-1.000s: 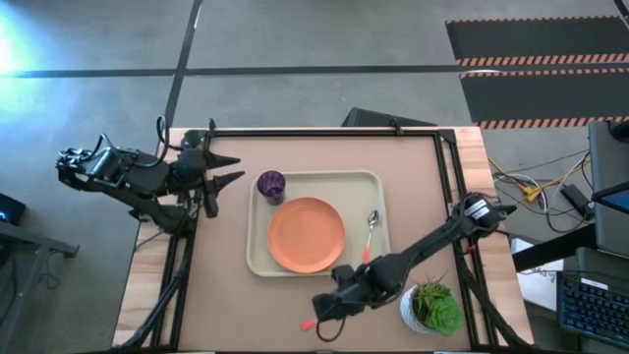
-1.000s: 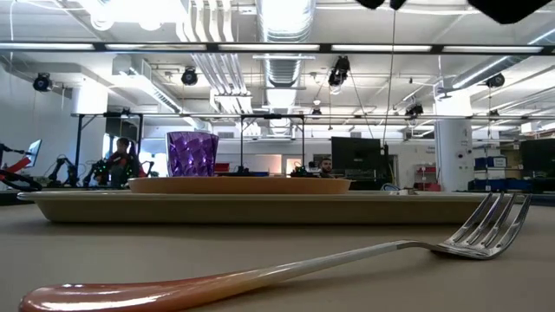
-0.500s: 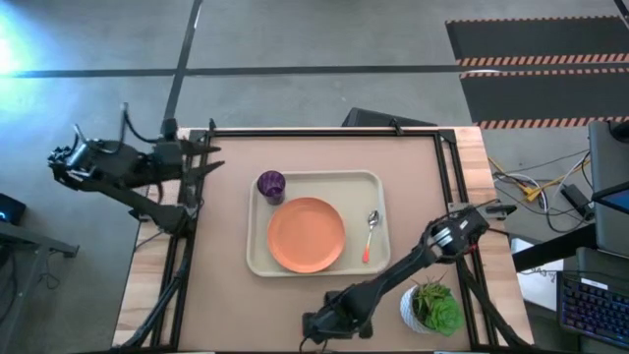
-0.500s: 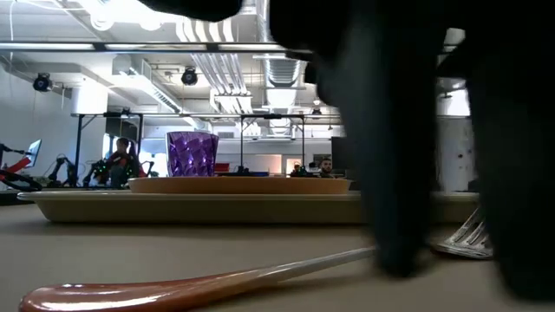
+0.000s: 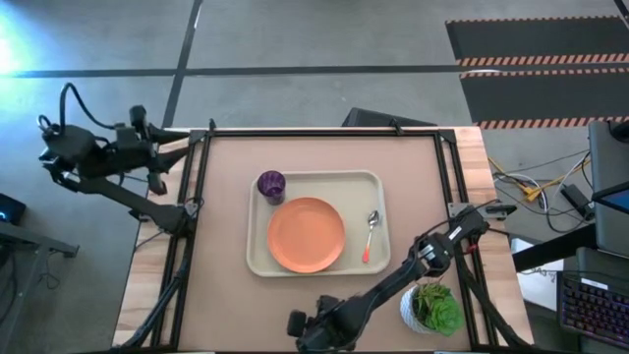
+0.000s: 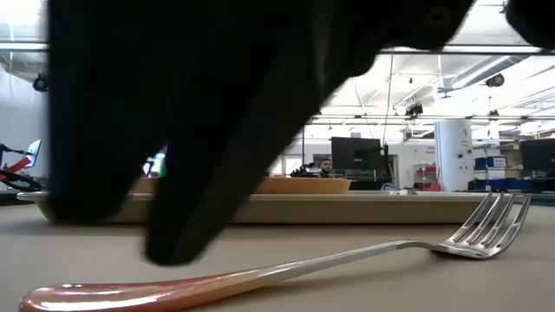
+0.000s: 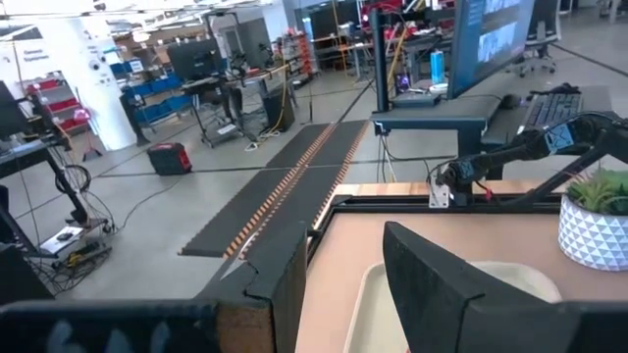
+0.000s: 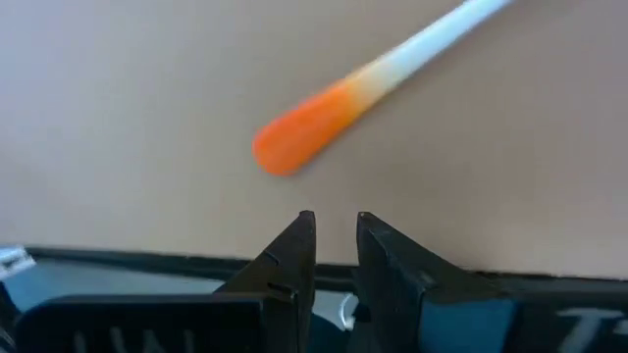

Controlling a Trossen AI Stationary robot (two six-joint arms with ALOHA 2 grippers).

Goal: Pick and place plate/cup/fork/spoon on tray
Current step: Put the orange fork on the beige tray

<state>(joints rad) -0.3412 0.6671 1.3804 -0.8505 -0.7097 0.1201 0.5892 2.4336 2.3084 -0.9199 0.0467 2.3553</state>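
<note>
The fork lies flat on the table near its front edge, orange handle end to the left, tines to the right. My right gripper hangs slanting down just short of that handle end, its fingers a narrow gap apart with nothing between them; from above, the gripper hides the fork. The cream tray holds the orange plate, the purple cup and the spoon. My left gripper is open, drawn back off the table's left edge.
A white pot with a green plant stands at the near right, close beside my right arm. A black frame runs along the table's far, left and right edges. Bare table lies between the tray and the front edge.
My right gripper has gone down toward the table's near edge and to the left, rolling as it went, and now hangs by the fork's handle end. My left arm has drawn back past the table's left edge. The fork has stayed where it was.
</note>
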